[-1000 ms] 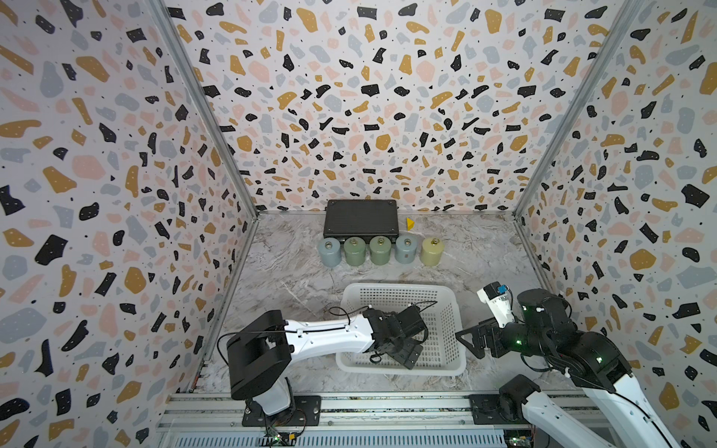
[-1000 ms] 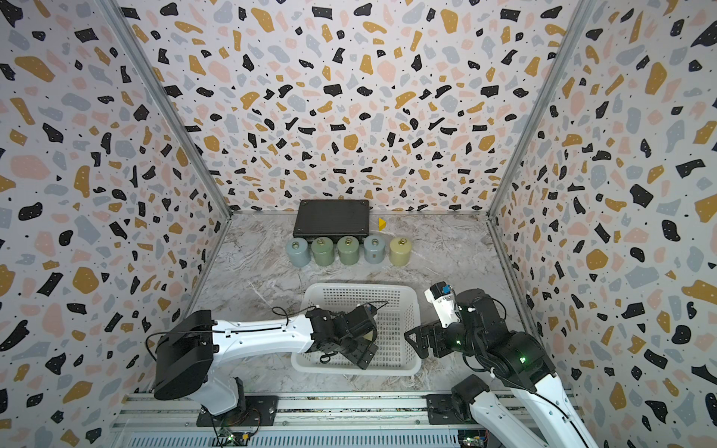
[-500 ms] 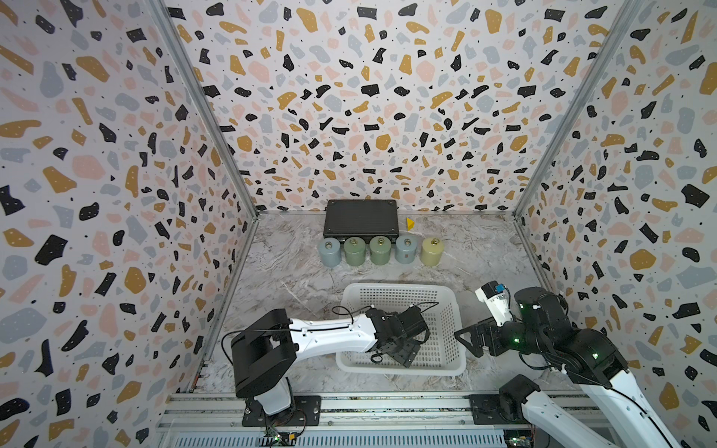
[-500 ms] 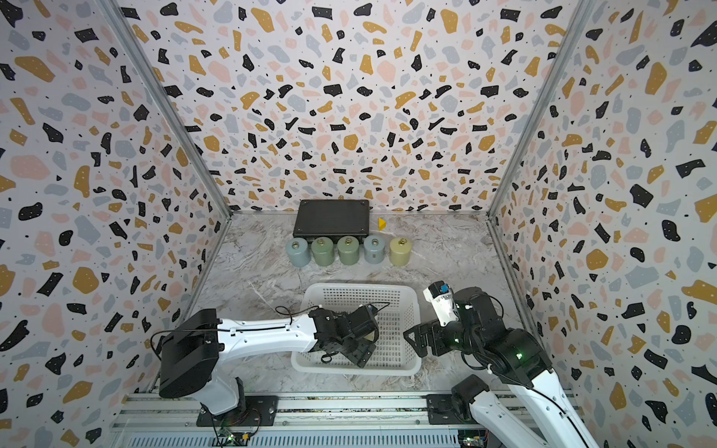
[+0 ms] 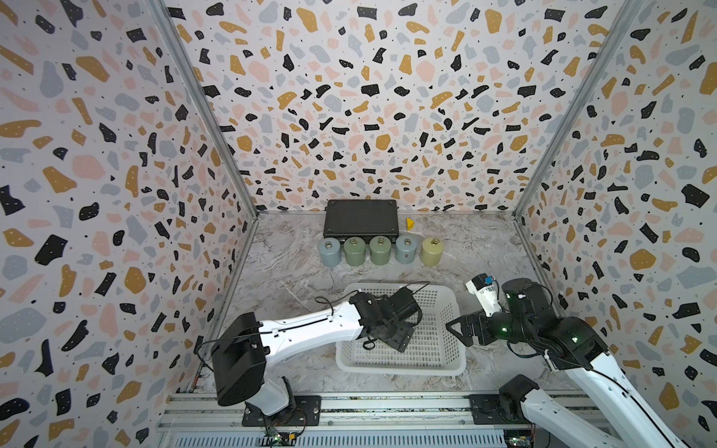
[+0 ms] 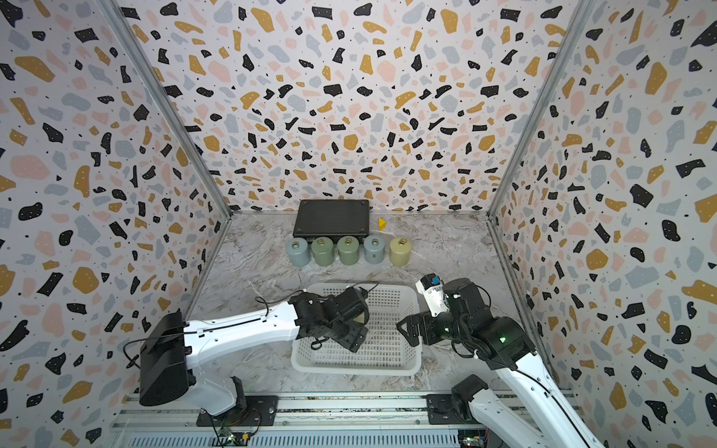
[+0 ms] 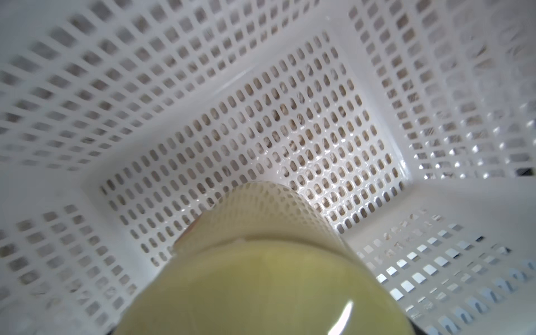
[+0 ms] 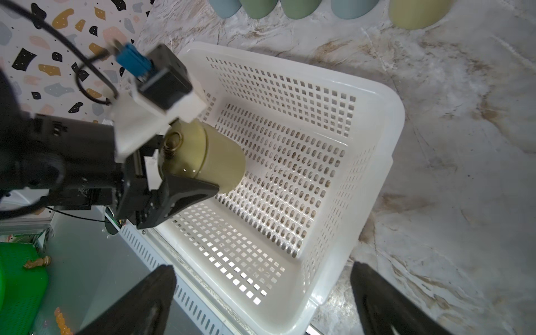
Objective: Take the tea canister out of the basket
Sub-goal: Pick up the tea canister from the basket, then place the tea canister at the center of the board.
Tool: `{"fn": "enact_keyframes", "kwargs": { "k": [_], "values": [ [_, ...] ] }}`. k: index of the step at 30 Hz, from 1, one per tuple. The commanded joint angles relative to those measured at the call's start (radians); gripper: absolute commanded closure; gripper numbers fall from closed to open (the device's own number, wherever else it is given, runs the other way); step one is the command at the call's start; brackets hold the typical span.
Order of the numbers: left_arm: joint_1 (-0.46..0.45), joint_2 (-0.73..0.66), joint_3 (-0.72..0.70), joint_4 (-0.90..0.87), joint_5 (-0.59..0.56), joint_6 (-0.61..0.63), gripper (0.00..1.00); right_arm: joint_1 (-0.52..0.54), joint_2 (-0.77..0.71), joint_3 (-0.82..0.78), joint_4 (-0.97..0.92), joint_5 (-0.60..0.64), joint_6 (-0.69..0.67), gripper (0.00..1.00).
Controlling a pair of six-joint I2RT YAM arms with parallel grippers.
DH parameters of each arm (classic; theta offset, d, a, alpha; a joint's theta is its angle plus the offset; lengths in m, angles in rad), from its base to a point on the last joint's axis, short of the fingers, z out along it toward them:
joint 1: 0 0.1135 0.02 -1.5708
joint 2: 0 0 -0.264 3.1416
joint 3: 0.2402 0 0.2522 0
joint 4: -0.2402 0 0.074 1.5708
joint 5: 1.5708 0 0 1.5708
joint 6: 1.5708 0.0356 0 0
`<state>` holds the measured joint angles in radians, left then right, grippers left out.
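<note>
- We mark the left hand clamped on the pale yellow tea canister, gripping it near the lid end.
- The tea canister is inside the white basket, tilted over, with its lid toward the left arm and its base toward the lattice floor. We can't tell if the base touches.
- The right hand has its jaws wide apart, just beside the basket's right wall and outside it.
- The bench is a grey-white marbled sheet with brownish veins. The basket stands on it toward the front.
- At the back we see a black case lying flat against the back wall.
- A row of five canisters stands upright just in front of the case: blue-grey, green, green, blue-grey, yellow.
- A small yellow wedge lies beside the case's right end.
- Wall panels close three sides in a terrazzo print of black, ochre, pink and grey chips on white, with metal strips in the corners.
- A front rail carries both arm bases.
</note>
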<state>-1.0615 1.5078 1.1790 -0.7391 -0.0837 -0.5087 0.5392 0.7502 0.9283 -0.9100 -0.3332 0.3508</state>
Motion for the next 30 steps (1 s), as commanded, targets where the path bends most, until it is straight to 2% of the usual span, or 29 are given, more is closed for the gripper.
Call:
{"fn": "enact_keyframes", "kwargs": {
  "k": [1, 15, 23, 30],
  "values": [
    [0.054, -0.07, 0.082, -0.044, -0.013, 0.031, 0.2, 0.01, 0.031, 0.005, 0.073, -0.008, 0.008, 0.01],
    [0.399, -0.125, 0.211, -0.151, 0.031, 0.15, 0.21, 0.111, 0.282, 0.075, 0.264, 0.07, 0.022, 0.01],
    [0.615, -0.089, 0.2, -0.105, 0.058, 0.182, 0.21, 0.164, 0.413, 0.158, 0.316, 0.087, 0.025, 0.01],
    [0.795, -0.034, 0.187, -0.05, 0.079, 0.192, 0.21, 0.173, 0.456, 0.187, 0.313, 0.085, 0.014, 0.01]
  ]
}}
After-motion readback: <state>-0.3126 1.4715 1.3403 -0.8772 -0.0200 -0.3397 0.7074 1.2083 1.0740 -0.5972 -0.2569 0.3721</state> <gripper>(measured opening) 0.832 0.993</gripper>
